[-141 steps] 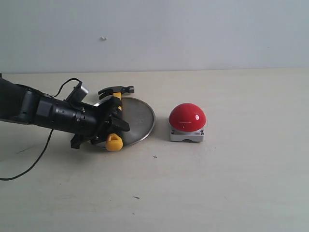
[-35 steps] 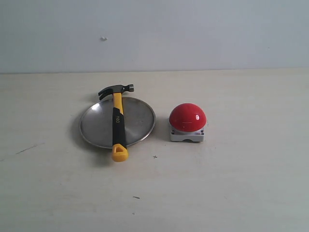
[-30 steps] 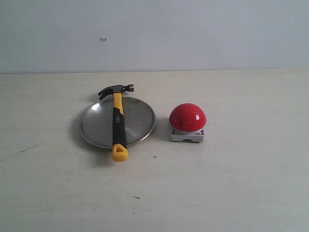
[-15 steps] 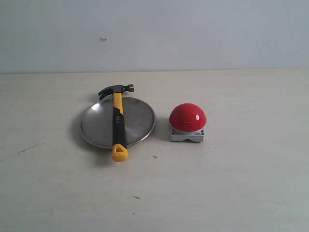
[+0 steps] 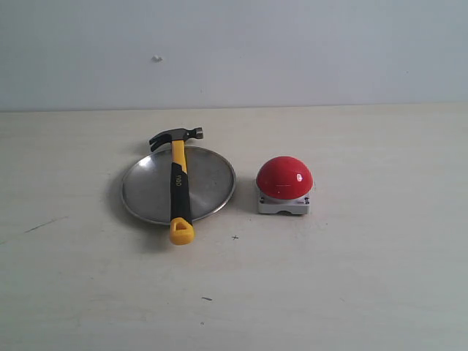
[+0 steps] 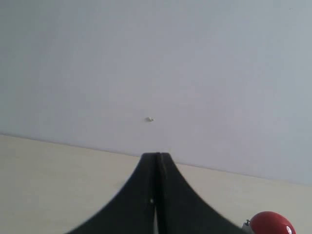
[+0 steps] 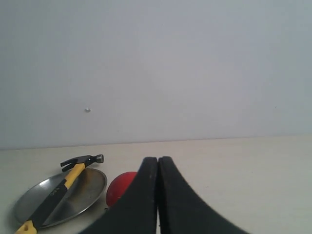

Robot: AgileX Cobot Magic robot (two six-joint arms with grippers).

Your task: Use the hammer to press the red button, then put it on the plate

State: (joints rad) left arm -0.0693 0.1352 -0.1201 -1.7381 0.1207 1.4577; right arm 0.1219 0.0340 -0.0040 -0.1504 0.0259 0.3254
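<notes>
The hammer (image 5: 178,186) lies across the silver plate (image 5: 208,183), its dark head past the far rim and its yellow looped end over the near rim. The red button (image 5: 284,178) sits on its grey-white base just right of the plate. No arm appears in the exterior view. In the left wrist view my left gripper (image 6: 157,157) is shut and empty, with the red button (image 6: 271,225) at the frame's edge. In the right wrist view my right gripper (image 7: 158,160) is shut and empty, well back from the hammer (image 7: 61,185), the plate (image 7: 85,195) and the red button (image 7: 121,186).
The pale table runs to a plain light wall (image 5: 292,51) at the back. A few small dark specks (image 5: 206,298) mark the tabletop near the front.
Over the last second nothing has moved. Several seconds ago my left arm was at the plate with the hammer handle; it has since withdrawn out of the exterior view.
</notes>
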